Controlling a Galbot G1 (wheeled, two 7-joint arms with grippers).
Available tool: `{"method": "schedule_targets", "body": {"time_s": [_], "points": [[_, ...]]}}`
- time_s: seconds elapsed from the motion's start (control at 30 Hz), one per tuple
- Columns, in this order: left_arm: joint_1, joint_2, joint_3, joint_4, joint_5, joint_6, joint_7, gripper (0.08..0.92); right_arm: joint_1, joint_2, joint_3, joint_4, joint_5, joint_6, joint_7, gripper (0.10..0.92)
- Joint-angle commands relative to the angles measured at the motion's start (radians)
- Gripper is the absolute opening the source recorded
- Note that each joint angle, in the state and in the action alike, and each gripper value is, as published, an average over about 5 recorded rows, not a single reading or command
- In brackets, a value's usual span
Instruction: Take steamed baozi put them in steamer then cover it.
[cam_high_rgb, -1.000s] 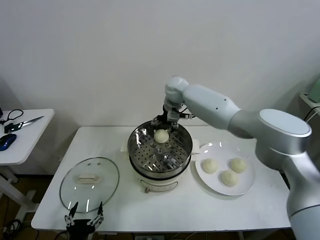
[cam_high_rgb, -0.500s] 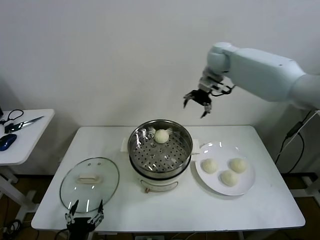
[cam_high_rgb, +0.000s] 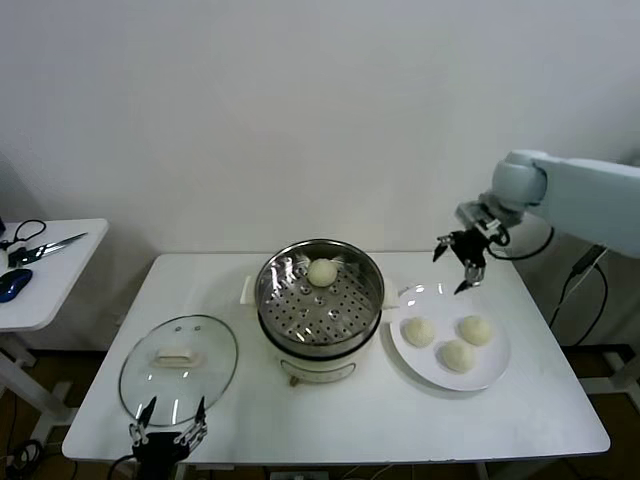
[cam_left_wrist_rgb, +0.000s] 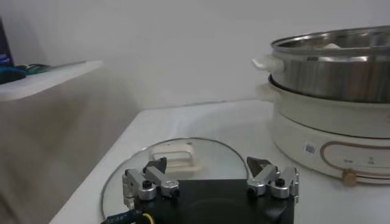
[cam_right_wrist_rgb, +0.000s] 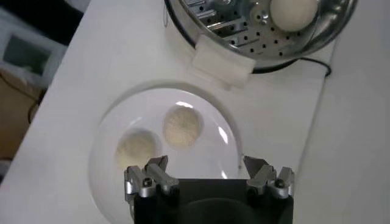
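One steamed baozi (cam_high_rgb: 322, 271) lies on the perforated tray at the back of the steamer (cam_high_rgb: 320, 340), also seen in the right wrist view as a baozi (cam_right_wrist_rgb: 294, 13) in the steamer (cam_right_wrist_rgb: 244, 38). Three more baozi (cam_high_rgb: 419, 332) (cam_high_rgb: 476, 329) (cam_high_rgb: 458, 354) rest on a white plate (cam_high_rgb: 492, 377). My right gripper (cam_high_rgb: 461, 262) hangs open and empty above the plate's far edge; its wrist view shows two baozi (cam_right_wrist_rgb: 182, 125) (cam_right_wrist_rgb: 136, 148) below. The cover (cam_high_rgb: 179, 366) lies flat on the table, left of the steamer. My left gripper (cam_high_rgb: 167, 428) is parked open at the table's front edge, just short of the cover (cam_left_wrist_rgb: 173, 158).
The white table (cam_high_rgb: 340, 420) carries everything. A small side table (cam_high_rgb: 40, 290) at the far left holds scissors (cam_high_rgb: 45, 246) and a dark object. A cable hangs by the wall at the right.
My right arm has swung from over the steamer, up and to the right, then down to above the plate. The baozi it left stays in the steamer. The left arm has not moved.
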Motion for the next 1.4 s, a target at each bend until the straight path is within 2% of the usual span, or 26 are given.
{"method": "schedule_targets", "body": {"time_s": [0.03, 0.3, 0.6, 0.93, 1.4], "points": [[0.001, -0.001, 0.0, -0.001, 0.001, 0.0, -0.001, 0.823, -0.141, -0.048, 0.03, 0.079, 0.047, -0.203, 0.09, 0.823], [0.007, -0.007, -0.003, 0.0, 0.002, -0.004, -0.003, 0.823, -0.34, 0.032, 0.203, -0.067, -0.038, -0.235, 0.129, 0.823], [0.01, -0.012, -0.005, 0.01, 0.002, -0.013, -0.006, 0.823, -0.431, 0.084, 0.274, -0.157, -0.094, -0.248, 0.165, 0.823], [0.009, -0.013, -0.007, 0.013, 0.003, -0.014, -0.006, 0.823, -0.462, 0.103, 0.296, -0.169, -0.107, -0.259, 0.172, 0.817], [0.005, -0.013, -0.003, 0.018, 0.003, -0.017, -0.008, 0.823, -0.479, 0.112, 0.327, -0.201, -0.119, -0.25, 0.162, 0.746]]}}
